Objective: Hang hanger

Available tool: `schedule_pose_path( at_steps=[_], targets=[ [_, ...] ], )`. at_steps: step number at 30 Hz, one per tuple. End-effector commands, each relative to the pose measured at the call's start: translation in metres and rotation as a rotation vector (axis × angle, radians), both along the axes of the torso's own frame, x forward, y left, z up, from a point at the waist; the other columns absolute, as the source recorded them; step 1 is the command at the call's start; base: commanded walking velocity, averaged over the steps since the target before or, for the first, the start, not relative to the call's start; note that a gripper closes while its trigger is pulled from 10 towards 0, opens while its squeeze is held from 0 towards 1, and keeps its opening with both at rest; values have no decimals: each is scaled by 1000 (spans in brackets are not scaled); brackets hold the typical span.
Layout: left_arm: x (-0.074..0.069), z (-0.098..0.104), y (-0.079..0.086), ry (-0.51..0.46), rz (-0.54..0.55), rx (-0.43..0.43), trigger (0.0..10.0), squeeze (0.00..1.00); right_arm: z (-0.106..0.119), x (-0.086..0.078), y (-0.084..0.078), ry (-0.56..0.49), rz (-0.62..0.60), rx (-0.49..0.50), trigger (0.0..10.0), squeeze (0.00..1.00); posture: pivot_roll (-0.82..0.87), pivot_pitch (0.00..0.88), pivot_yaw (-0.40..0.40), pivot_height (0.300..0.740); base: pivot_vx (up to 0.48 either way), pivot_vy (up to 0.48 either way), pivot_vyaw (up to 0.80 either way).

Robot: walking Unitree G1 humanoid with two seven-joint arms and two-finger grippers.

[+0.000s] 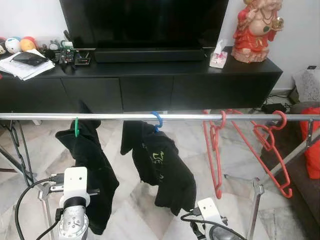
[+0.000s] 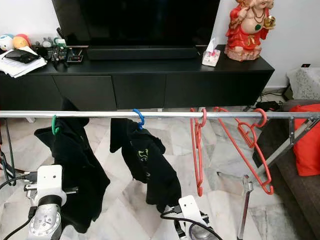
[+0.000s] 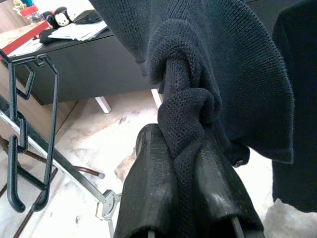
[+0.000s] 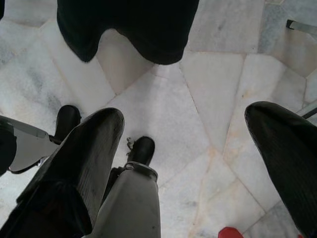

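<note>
Head views: one metal rail (image 1: 125, 116) runs across, w/ three hangers on it. Green hanger (image 1: 76, 127), off the rail near its left end, carries a black garment (image 1: 90, 165); blue hanger (image 1: 157, 121) near mid-rail carries a second black garment (image 1: 160, 170) w/ green print; two red hangers (image 1: 216, 150) (image 1: 270, 145) hang bare toward the right end. Behind the rail: black TV console (image 1: 150, 80), TV on it, tissue box (image 1: 218, 56) and one red figurine (image 1: 255, 30) at its right end, papers (image 1: 25, 65) at its left end. Both arms low in front, wrists raised toward the garments.

Left wrist view: left gripper (image 3: 181, 173) is clamped on a twisted fold of the knit garment on the green hanger, cloth pinched between both fingers (image 3: 148, 188).

Right wrist view: right gripper (image 4: 193, 148) spread wide, pointing down at the marble floor (image 4: 198, 99), holding nothing; hem of the second garment just beyond its tips, not touching.
</note>
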State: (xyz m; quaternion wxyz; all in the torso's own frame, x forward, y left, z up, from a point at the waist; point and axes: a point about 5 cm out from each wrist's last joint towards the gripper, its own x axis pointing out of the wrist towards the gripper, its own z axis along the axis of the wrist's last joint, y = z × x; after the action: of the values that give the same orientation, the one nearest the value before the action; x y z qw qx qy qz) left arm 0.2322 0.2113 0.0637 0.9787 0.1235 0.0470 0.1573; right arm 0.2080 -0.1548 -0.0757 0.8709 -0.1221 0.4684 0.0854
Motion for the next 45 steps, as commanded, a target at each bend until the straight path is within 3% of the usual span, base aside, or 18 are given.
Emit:
schedule_pose_path(
  at_steps=[1, 11, 28, 36, 45],
  targets=[
    [5, 15, 2, -85, 6, 2, 10000, 0, 3, 5, 1, -10, -7, 1, 10000, 0, -25, 0, -23, 740, 0, 0, 0],
    [-1, 31, 7, -139, 41, -7, 10000, 0, 4, 8, -2, -11, -15, -23, 10000, 0, -32, 0, -32, 740, 0, 0, 0],
    [-20, 46, 10, -152, 61, -50, 10000, 0, 5, 8, -3, -22, -47, -29, 10000, 0, -45, 0, -4, 740, -283, 0, 0],
    [-14, 49, 13, -148, 61, -56, 10000, 0, 4, 8, -2, -23, -61, -27, 10000, 0, -67, 0, 7, 740, -322, 0, 0],
    [-17, 50, 14, -145, 70, -63, 10000, 0, 3, 6, -2, -18, -67, -24, 10000, 0, -54, 0, 5, 740, -322, 0, 0]
  ],
)
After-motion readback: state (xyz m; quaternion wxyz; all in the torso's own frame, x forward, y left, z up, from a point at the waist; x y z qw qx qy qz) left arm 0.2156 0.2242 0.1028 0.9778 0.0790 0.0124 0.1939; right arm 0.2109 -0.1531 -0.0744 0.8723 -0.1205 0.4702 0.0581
